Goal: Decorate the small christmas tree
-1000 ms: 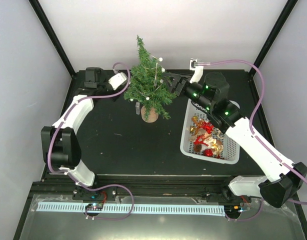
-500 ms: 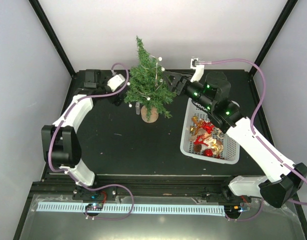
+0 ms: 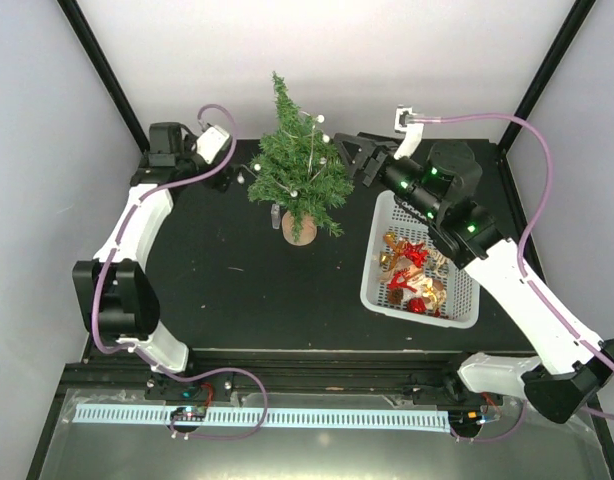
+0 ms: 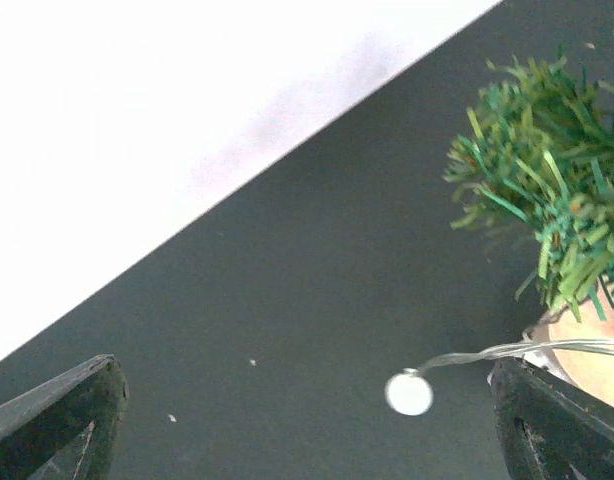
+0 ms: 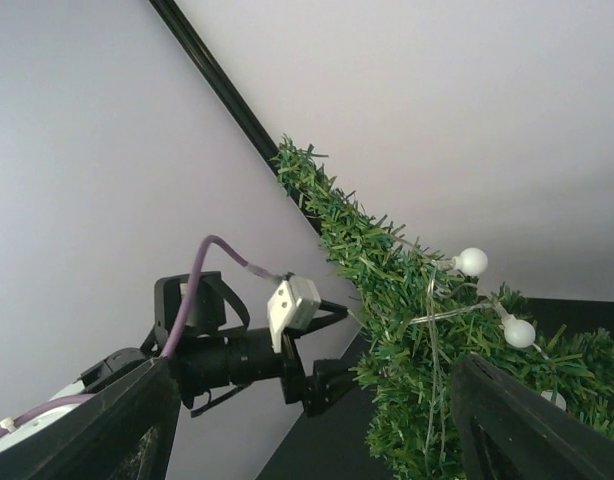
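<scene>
We see the small christmas tree (image 3: 295, 175) upright at the back-centre of the table (image 3: 237, 285). It has bristly green needle branches in a cone shape w/ a pointed tip, on a round brown pot (image 3: 299, 231). A thin clear wire (image 5: 430, 330) w/ small white ball bulbs (image 5: 472, 262) is looped thru the upper branches. In the left wrist view one bulb shows low beside the pot; we can't tell if it rests on the table.

The left gripper (image 3: 229, 180) sits just left of the tree, apart from it. Its black fingers (image 4: 57, 420) are spread wide, released, w/ nothing btwn them. The right gripper (image 3: 349, 158) is just right of the upper branches, jaws also spread, grasping nothing.

Right of the tree is a white plastic lattice basket (image 3: 370, 272), rectangular, w/ shiny red & gold ornaments (image 3: 412, 270) inside.

The table top is matte black w/ a few pale specks. The walls (image 3: 387, 60) are plain white, w/ black frame posts (image 3: 102, 70) at the back corners. Purple cables (image 3: 532, 180) run along both white arms (image 3: 137, 225).
</scene>
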Robot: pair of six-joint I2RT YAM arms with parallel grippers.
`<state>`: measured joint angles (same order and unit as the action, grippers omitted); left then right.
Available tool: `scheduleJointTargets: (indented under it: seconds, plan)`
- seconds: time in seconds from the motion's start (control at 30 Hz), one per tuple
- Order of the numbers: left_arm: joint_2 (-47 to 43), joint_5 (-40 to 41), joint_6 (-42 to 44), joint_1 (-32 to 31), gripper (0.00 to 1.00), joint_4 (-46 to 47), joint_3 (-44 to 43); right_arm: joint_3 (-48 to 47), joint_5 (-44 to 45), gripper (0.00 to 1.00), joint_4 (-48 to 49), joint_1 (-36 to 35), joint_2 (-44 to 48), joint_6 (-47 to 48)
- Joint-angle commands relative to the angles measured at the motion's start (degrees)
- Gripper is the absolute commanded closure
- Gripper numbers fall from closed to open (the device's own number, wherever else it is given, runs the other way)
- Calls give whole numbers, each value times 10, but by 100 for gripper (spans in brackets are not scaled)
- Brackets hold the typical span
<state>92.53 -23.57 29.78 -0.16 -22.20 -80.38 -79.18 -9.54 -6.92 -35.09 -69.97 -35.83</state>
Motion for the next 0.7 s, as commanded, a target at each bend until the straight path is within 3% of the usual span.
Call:
scheduleJointTargets:
  seconds: [0.0,0.43,0.6,0.67]
  plan:
    - [-29,-7,-38,18,1,5,-43,-19,7,24,-24,4,22,15]
    - [-100,-37,-37,51,1,-56,-43,3,50,21,-96,11,82,22]
    - [-136,-64,-58,62,1,-158,-119,-88,87,12,-267,14,58,33]
    - [-147,-77,-55,61,1,-230,-175,-99,108,1,-313,14,68,52]
